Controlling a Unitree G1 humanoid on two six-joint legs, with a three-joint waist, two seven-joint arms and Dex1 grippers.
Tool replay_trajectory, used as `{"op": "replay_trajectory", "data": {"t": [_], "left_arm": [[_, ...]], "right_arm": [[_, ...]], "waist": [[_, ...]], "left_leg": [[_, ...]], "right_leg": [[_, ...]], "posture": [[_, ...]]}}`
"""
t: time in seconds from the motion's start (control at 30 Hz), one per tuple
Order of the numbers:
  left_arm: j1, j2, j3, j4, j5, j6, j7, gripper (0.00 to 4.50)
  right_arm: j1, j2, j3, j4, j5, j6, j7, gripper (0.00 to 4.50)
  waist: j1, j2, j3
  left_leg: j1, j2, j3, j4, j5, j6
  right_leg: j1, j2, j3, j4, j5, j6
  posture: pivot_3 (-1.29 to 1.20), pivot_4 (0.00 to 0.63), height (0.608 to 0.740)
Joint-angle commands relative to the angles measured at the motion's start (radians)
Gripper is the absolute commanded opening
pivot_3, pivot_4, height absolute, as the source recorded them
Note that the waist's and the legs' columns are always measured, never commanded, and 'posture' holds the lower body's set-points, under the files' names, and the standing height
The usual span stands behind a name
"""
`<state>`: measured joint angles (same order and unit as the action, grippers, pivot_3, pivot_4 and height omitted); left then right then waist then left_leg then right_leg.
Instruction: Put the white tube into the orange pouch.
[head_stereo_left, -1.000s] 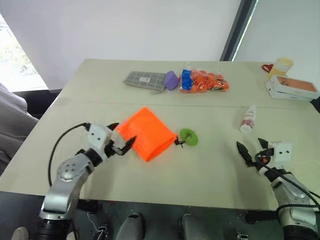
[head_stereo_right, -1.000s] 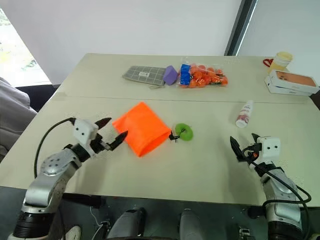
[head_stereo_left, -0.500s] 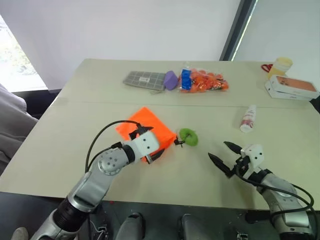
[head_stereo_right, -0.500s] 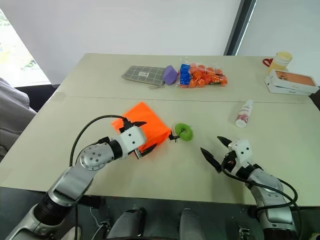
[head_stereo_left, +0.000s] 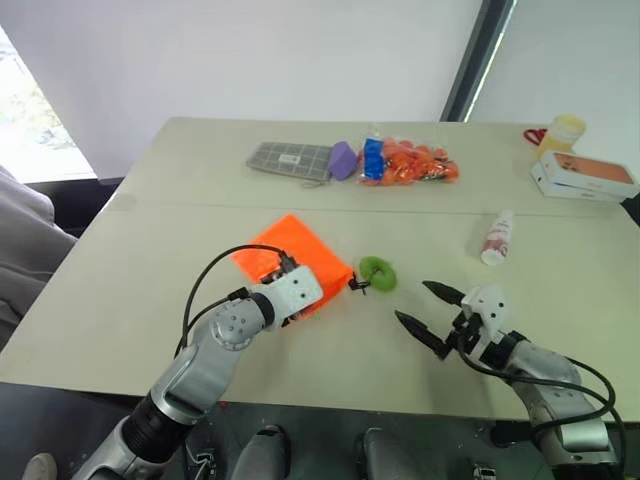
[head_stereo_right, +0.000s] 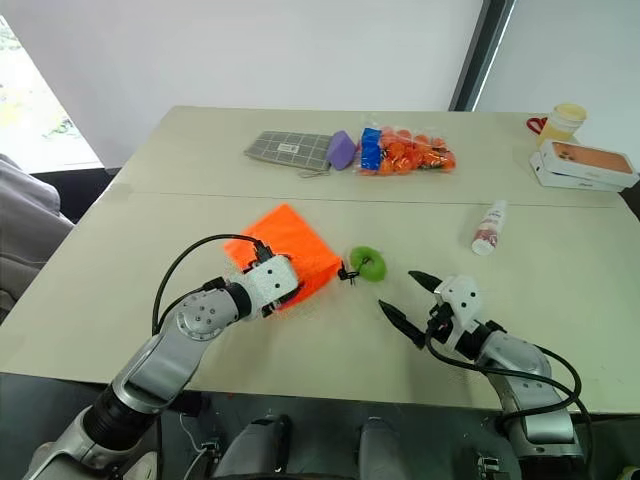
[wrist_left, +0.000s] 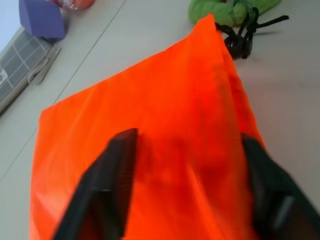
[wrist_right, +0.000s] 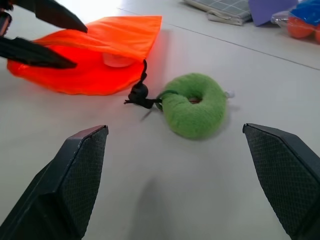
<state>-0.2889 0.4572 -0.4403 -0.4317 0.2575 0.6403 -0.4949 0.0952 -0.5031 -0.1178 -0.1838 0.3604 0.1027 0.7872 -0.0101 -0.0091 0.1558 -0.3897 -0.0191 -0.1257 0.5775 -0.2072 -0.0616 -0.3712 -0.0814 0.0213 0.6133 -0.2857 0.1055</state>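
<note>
On the near half of the table (head_stereo_left: 120, 260), your left gripper (wrist_left: 185, 190) straddles the orange pouch (head_stereo_left: 290, 262), fingers spread over the fabric; whether they pinch it, you cannot tell. Your right gripper (head_stereo_left: 425, 312) hangs wide apart and empty near the green ring (head_stereo_left: 377, 272). The white tube (head_stereo_left: 496, 238) lies untouched, well off toward the right side, so nothing is done yet: you must open the pouch, fetch the tube and insert it. Bare tabletop lies between right gripper and tube; the white-and-orange box (head_stereo_left: 585, 175) sits beyond, near the right edge.
</note>
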Motion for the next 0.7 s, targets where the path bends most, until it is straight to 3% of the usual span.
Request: {"op": "replay_trajectory", "data": {"t": [0.03, 0.07, 0.43, 0.7], "left_arm": [[-0.016, -0.004, 0.022, -0.012, 0.011, -0.006, 0.001, 0.58], [-0.017, -0.003, 0.030, -0.013, 0.009, -0.004, 0.000, 0.03], [-0.033, -0.063, 0.209, -0.019, -0.108, 0.045, -0.003, 0.01], [-0.031, -0.114, 0.343, -0.025, -0.266, 0.079, -0.022, 0.01]], "right_arm": [[-0.010, -0.017, 0.007, -0.069, 0.018, 0.012, 0.013, 4.50], [-0.008, -0.022, 0.010, -0.077, 0.017, 0.016, 0.018, 4.50], [-0.014, -0.035, 0.017, -0.096, 0.014, 0.024, 0.026, 4.50], [-0.121, 0.049, -0.126, -0.054, 0.119, 0.117, -0.165, 4.50]], "waist": [[0.000, 0.000, 0.000], [0.000, 0.000, 0.000], [0.000, 0.000, 0.000], [-0.001, -0.001, 0.000]], "left_leg": [[0.000, 0.000, 0.000, 0.000, 0.000, 0.000], [0.000, 0.000, 0.000, 0.000, 0.000, 0.000], [0.000, 0.000, -0.001, 0.000, 0.000, 0.000], [0.001, 0.000, -0.001, 0.001, 0.000, 0.000]], "right_leg": [[0.000, 0.000, 0.000, 0.000, 0.000, 0.000], [0.000, 0.000, 0.000, 0.000, 0.000, 0.000], [0.000, 0.000, -0.001, 0.000, 0.000, 0.000], [0.000, 0.001, -0.001, 0.002, 0.001, 0.000]], "posture": [[0.00, 0.150, 0.724], [0.00, 0.150, 0.724], [0.00, 0.150, 0.724], [0.00, 0.150, 0.724]]}}
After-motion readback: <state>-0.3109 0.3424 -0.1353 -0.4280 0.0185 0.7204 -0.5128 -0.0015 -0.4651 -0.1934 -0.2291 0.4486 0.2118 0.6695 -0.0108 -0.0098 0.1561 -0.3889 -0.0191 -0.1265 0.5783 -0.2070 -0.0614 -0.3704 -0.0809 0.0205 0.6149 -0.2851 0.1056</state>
